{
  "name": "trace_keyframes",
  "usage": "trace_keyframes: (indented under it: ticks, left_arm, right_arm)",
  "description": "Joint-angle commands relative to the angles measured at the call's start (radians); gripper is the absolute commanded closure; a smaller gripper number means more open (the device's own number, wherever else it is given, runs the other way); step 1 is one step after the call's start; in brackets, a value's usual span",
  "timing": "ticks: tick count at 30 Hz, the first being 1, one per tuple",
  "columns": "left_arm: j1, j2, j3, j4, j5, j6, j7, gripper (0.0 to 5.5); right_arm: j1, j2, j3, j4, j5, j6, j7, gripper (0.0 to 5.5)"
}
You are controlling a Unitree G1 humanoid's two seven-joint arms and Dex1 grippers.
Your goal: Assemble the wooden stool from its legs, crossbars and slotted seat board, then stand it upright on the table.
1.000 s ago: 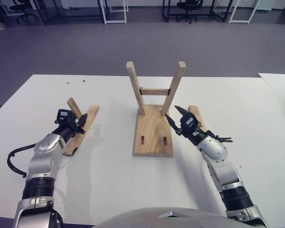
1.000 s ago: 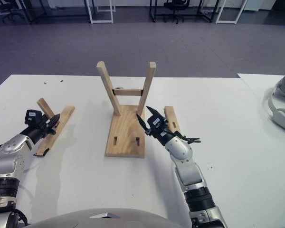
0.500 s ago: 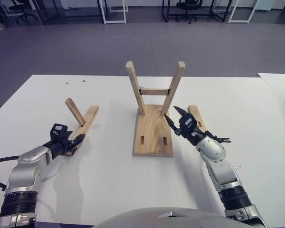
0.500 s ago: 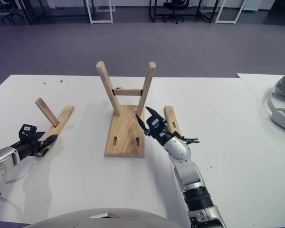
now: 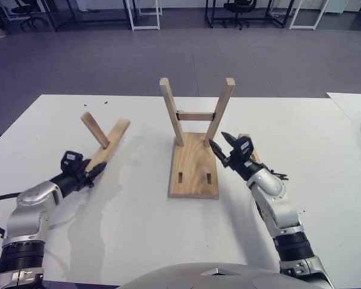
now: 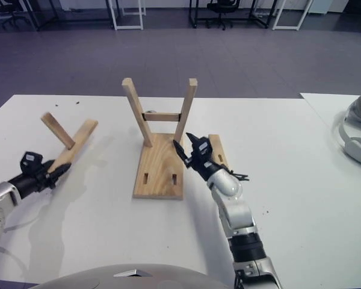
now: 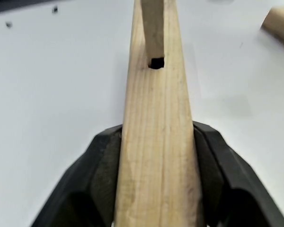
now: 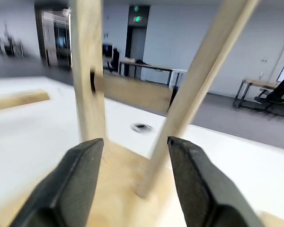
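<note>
Lower left of the head view: left gripper point(image 5: 91, 173), clenched on the near end of a pale wooden leg point(image 5: 111, 144). Black fingers point(image 7: 104, 165) pressed flat against both long sides of the wood. Far end of that leg tilted up off the white table point(image 5: 144, 217), slanting toward the upper middle of the frame. Short crossbar point(image 5: 94, 129) plugged into a dark slot point(image 7: 156, 62) in the leg, sticking out toward the upper left.

Centre of the frame: rectangular seat board point(image 5: 192, 174) of light, grained wood, flat on the table, with two small slots point(image 5: 180, 177) open near its near edge.

Just right of centre: right gripper point(image 5: 216, 139), partly open and grasping nothing, beside the board's far right part, close to the foot of the right upright. Behind it, partly hidden, another loose leg point(image 6: 215, 144) flat on the table.

Far end of the board: two uprights point(image 5: 170, 108) point(image 5: 222, 105) planted in it, leaning outward in a V, tied by a crossbar point(image 5: 195, 115) at mid-height.
</note>
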Motion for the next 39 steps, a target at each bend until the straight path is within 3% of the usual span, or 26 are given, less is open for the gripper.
trace_keyframes:
  ticks: [1, 5, 8, 13, 21, 23, 28, 31, 34, 39]
  left_arm:
    - [-0.110, -0.026, 0.078, -0.155, -0.145, -0.008, -0.007, 3.49]
    - [-0.206, -0.027, 0.014, -0.320, -0.173, 0.035, 0.037, 3.49]
    - [-0.242, -0.029, -0.043, -0.392, -0.170, 0.060, 0.050, 3.49]
    - [-0.239, -0.032, -0.150, -0.444, -0.138, 0.068, 0.030, 3.49]
    - [-0.233, -0.028, -0.218, -0.449, -0.101, 0.041, 0.002, 3.49]
    - [-0.229, -0.021, -0.228, -0.444, -0.083, 0.029, -0.018, 3.49]
    - [-0.211, -0.014, -0.253, -0.452, -0.057, 0.025, -0.054, 3.49]
    - [-0.180, -0.016, -0.294, -0.486, -0.045, 0.048, -0.057, 3.49]
    - [-0.115, -0.042, -0.351, -0.492, 0.015, 0.051, -0.010, 2.64]
    - [0.053, -0.049, -0.354, -0.368, 0.181, 0.002, 0.114, 1.88]
  right_arm:
    - [-0.191, 0.063, -0.084, -0.150, 0.349, 0.270, -0.028, 2.98]
    - [-0.453, 0.130, -0.147, -0.121, 0.574, 0.444, -0.160, 2.98]
    - [-0.542, 0.188, -0.176, -0.066, 0.663, 0.498, -0.247, 2.98]
    - [-0.573, 0.244, -0.233, -0.026, 0.761, 0.517, -0.355, 2.98]
    - [-0.554, 0.238, -0.248, -0.013, 0.787, 0.528, -0.414, 2.98]
    - [-0.542, 0.231, -0.263, -0.017, 0.811, 0.544, -0.434, 3.32]
    - [-0.472, 0.198, -0.314, -0.047, 0.908, 0.601, -0.509, 4.27]
    - [-0.377, 0.179, -0.327, -0.113, 0.956, 0.623, -0.563, 4.35]
    - [-0.174, 0.134, -0.346, -0.293, 0.932, 0.599, -0.592, 4.48]
    - [0.139, 0.068, -0.441, -0.510, 0.858, 0.526, -0.668, 4.48]
